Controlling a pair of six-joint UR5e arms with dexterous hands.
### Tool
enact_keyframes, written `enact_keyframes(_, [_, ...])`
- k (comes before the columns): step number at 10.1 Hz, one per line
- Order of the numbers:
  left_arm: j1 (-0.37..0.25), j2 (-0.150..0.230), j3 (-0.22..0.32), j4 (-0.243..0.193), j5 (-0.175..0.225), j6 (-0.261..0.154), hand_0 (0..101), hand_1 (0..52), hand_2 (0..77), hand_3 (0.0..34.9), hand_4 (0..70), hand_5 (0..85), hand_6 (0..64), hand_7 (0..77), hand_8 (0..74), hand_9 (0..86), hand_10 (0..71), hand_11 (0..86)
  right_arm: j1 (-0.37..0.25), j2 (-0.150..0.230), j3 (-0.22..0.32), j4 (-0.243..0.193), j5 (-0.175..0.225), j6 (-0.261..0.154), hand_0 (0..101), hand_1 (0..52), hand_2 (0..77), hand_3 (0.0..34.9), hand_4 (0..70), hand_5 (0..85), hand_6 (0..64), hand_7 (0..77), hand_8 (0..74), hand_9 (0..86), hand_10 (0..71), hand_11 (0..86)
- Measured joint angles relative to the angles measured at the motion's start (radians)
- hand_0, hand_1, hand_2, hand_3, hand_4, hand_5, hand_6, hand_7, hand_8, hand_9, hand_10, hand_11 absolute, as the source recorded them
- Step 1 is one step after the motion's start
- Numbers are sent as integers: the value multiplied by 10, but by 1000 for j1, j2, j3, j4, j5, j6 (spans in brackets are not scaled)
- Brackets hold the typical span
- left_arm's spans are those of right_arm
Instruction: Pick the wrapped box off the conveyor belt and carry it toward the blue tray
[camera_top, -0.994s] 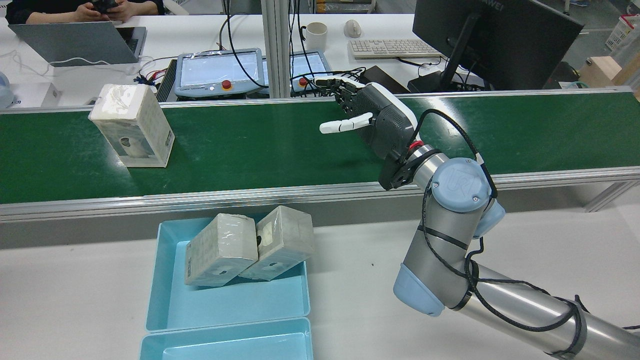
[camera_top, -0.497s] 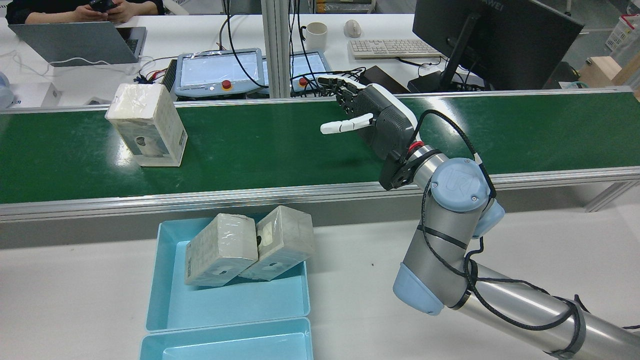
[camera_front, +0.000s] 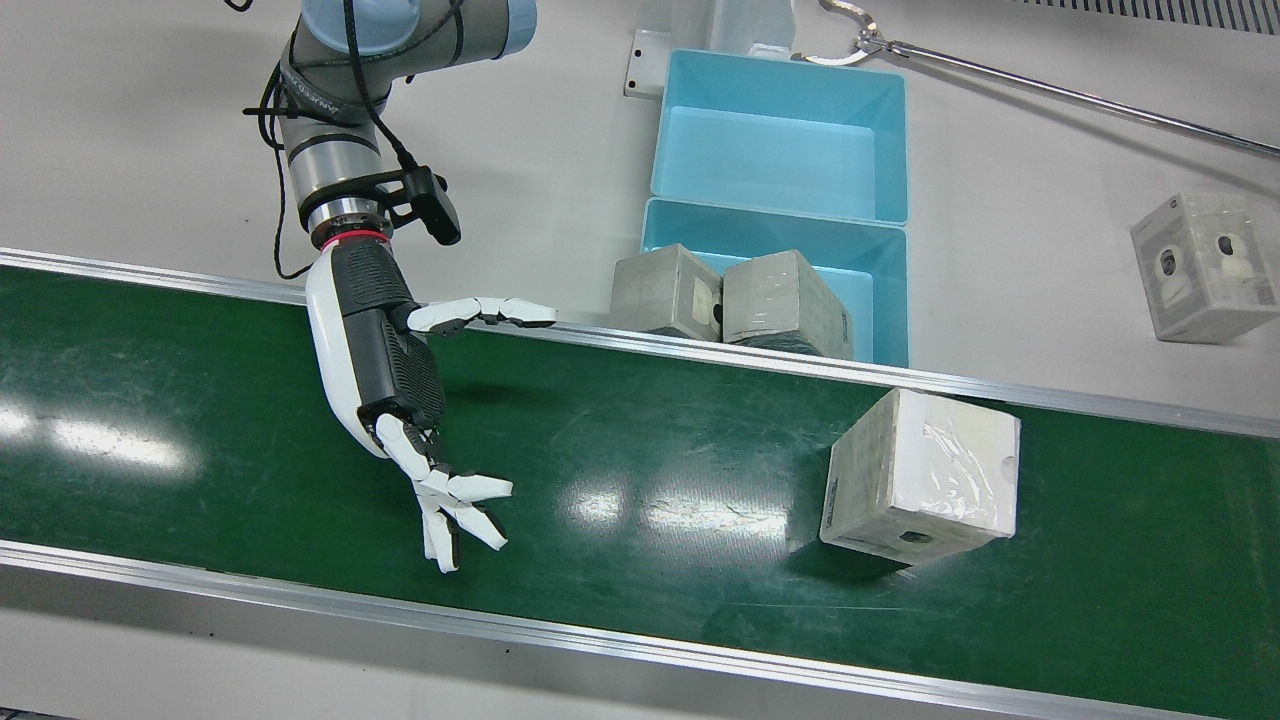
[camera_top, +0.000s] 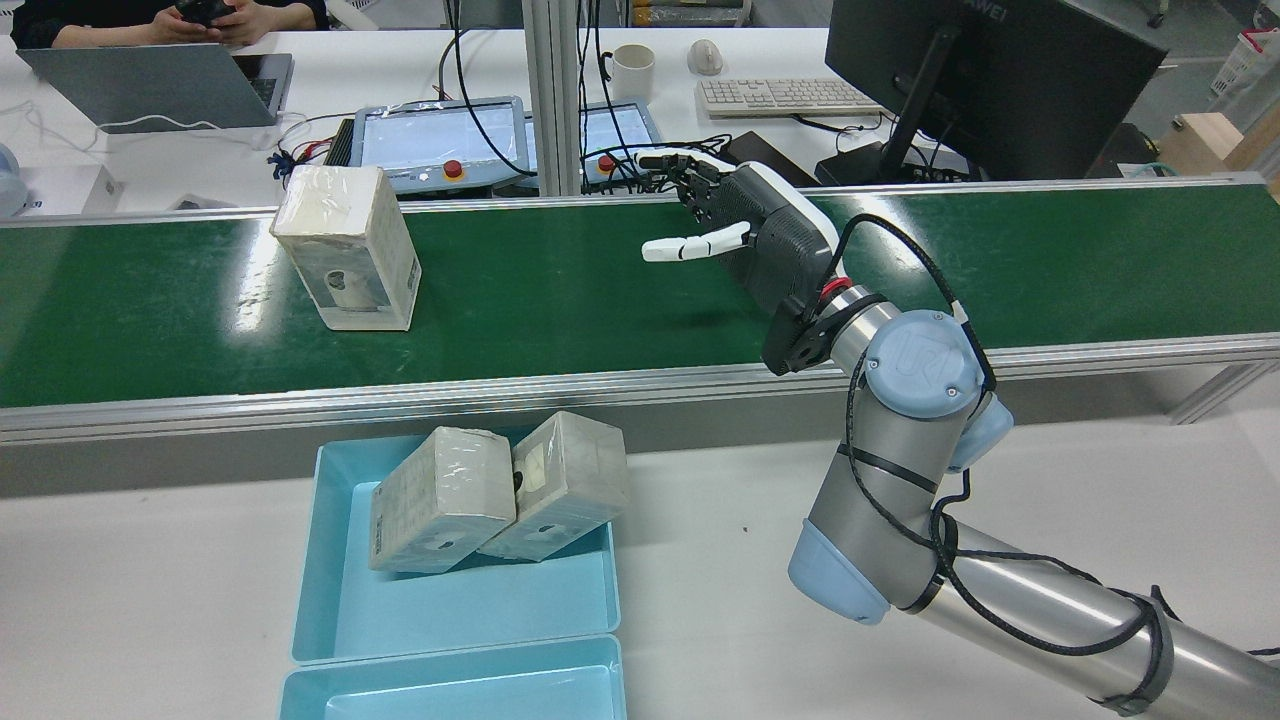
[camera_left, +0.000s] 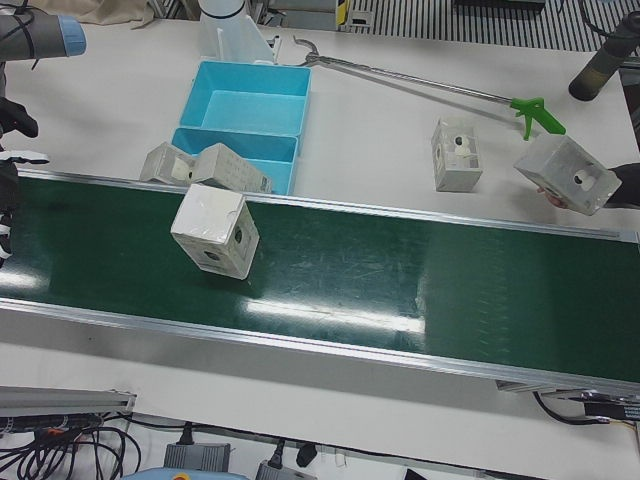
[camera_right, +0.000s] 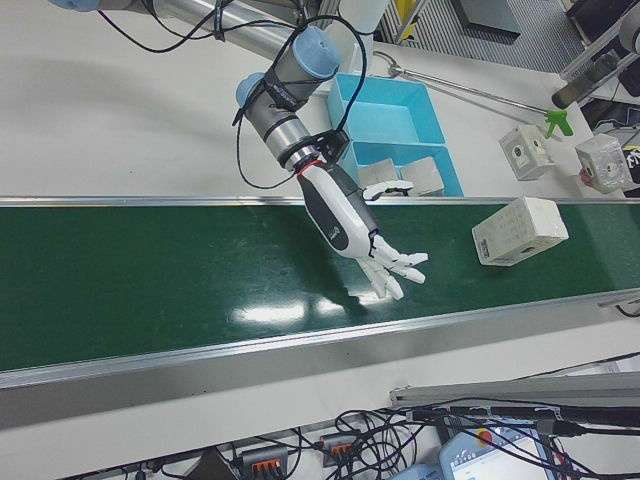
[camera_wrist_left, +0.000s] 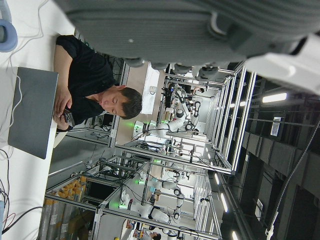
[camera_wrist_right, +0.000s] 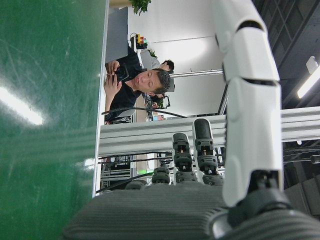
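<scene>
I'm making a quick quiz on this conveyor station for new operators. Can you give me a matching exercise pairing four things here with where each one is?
Things:
1. wrapped box
2. right hand
3. two wrapped boxes
4. green-handled grabber

Places:
A. lying on the white table beyond the trays
B. standing on the green belt, apart from the hand
C. leaning in the blue tray
D. open above the belt, holding nothing

Pairs: 1-B, 2-D, 3-C, 4-A

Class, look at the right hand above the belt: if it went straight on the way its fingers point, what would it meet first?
Probably the upright metal post beyond the belt: the right hand points across the conveyor belt toward its far rail, and the wrapped box lies well off to the side.
</scene>
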Motion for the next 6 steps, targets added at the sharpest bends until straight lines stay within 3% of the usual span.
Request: enact_keyframes(6, [0, 0, 0, 0, 0, 0, 0, 0, 11, 0, 0, 11, 5, 5, 5, 0, 5, 5, 1, -2, -1, -1, 0, 0, 495, 180, 169, 0, 142, 267, 71, 71, 16, 49, 0, 5])
